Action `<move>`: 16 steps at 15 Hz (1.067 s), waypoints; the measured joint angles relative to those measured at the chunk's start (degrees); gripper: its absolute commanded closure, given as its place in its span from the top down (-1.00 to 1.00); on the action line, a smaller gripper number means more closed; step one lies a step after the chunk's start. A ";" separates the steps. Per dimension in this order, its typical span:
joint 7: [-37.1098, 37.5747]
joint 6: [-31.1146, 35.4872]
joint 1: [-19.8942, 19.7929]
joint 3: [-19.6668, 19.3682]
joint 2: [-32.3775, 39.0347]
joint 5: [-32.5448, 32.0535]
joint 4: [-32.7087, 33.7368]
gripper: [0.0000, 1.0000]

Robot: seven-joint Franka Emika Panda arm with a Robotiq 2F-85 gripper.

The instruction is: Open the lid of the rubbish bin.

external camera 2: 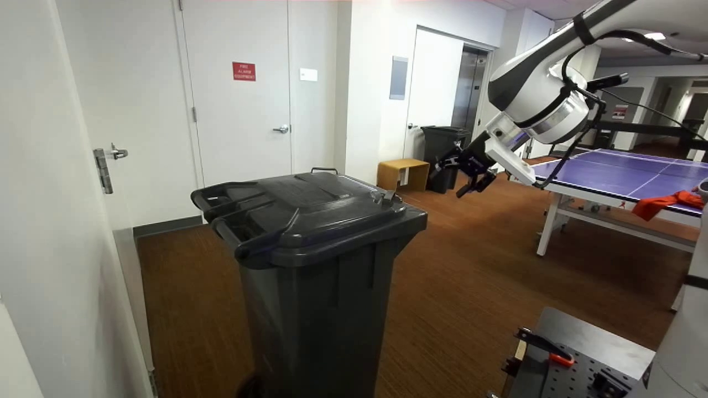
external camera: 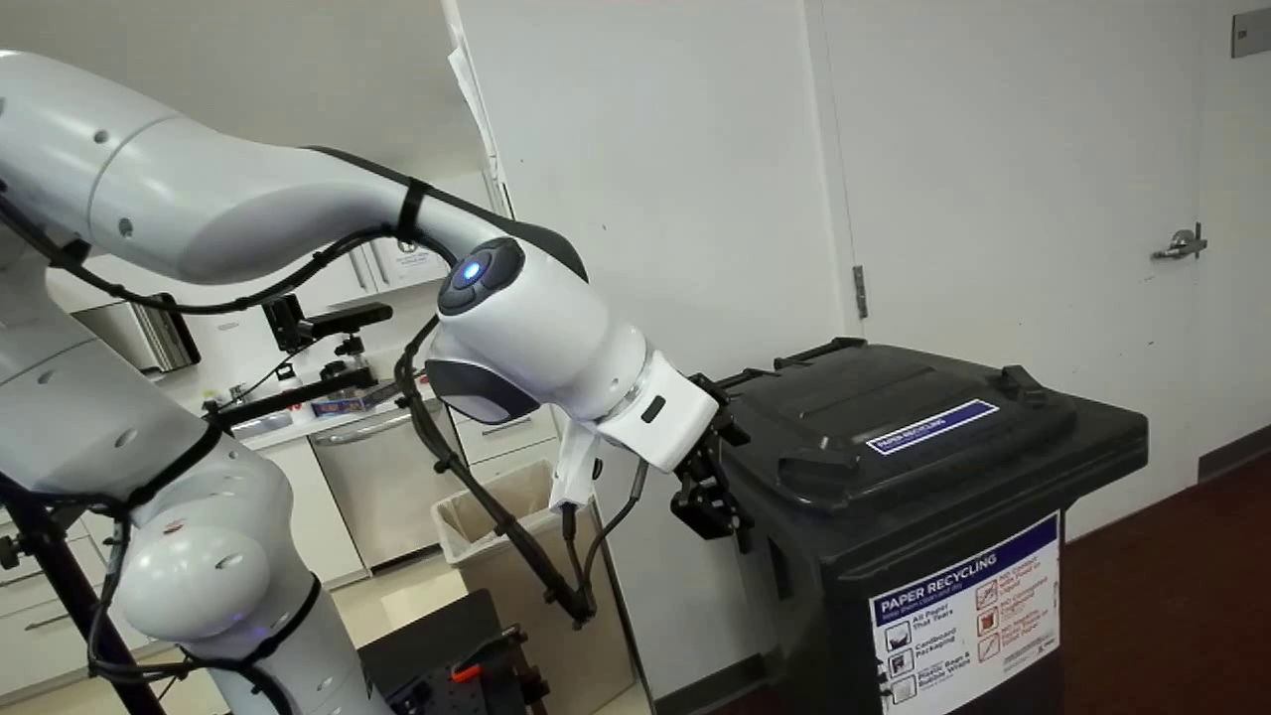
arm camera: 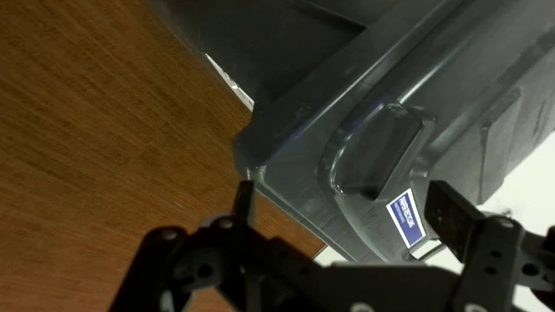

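Observation:
The rubbish bin is a tall black wheelie bin, its body in both exterior views [external camera: 819, 616] [external camera 2: 326, 309] and in the wrist view [arm camera: 260, 39]. Its black lid [external camera: 824, 397] [external camera 2: 310, 202] is closed and lies flat on the rim. A blue-and-white label [external camera: 933, 427] is on the lid and also shows in the wrist view [arm camera: 406, 219]. My gripper [external camera: 735, 487] [external camera 2: 449, 181] is open and empty, tilted down, apart from the lid beside the bin. In the wrist view the lid's corner and recessed grip [arm camera: 377, 151] appear between and beyond the open fingers [arm camera: 342, 190].
A beige open bin [external camera: 556, 566] stands by kitchen cabinets. A white wall and door [external camera: 993, 199] are behind the rubbish bin. A purple table-tennis table [external camera 2: 625, 171], a wooden stool [external camera 2: 404, 165] and another black bin [external camera 2: 442, 146] stand farther off. A dark mounting plate [external camera 2: 581, 354] is at the robot's base.

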 measured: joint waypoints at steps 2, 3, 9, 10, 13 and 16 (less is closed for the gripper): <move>-4.02 0.23 4.73 -4.35 -0.07 9.80 1.00 1.00; -6.38 0.24 7.13 -6.64 -0.08 14.70 1.70 1.00; -23.20 -0.46 21.37 -21.17 0.33 43.63 6.92 1.00; -25.07 -0.99 22.71 -22.53 0.99 46.02 7.34 1.00; -25.56 -1.46 23.71 -23.27 2.55 47.15 8.03 1.00; -25.56 -1.47 23.91 -23.30 3.01 47.10 8.02 1.00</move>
